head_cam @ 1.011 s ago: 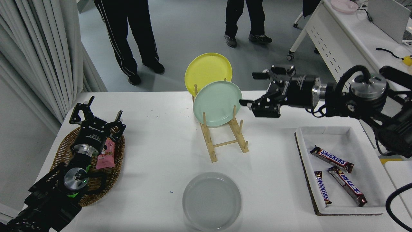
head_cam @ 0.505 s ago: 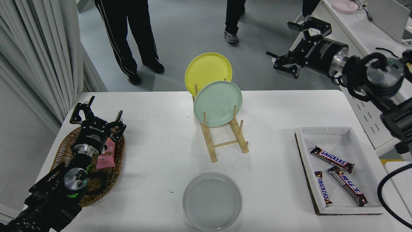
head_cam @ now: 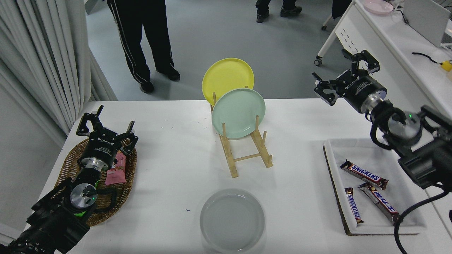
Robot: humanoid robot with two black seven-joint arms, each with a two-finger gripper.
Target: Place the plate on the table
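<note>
The light grey plate (head_cam: 232,220) lies flat on the white table (head_cam: 169,165) near the front edge, with nothing touching it. My right gripper (head_cam: 333,78) is open and empty, held over the table's far right corner, well away from the plate. My left gripper (head_cam: 106,125) is open and parked at the lower left, over a wicker basket (head_cam: 125,176).
A wooden rack (head_cam: 247,151) at the table's middle holds a mint green plate (head_cam: 238,113) and a yellow plate (head_cam: 227,74) upright. A white tray (head_cam: 374,148) at the right holds three candy bars. A pink packet (head_cam: 116,171) lies in the basket. A person (head_cam: 144,38) stands beyond the table. A white desk (head_cam: 374,38) stands at back right.
My right gripper, empty throughout, rose from beside the mint green plate up and to the right, then came down and drew back toward the table's far right corner. The grey plate has not moved.
</note>
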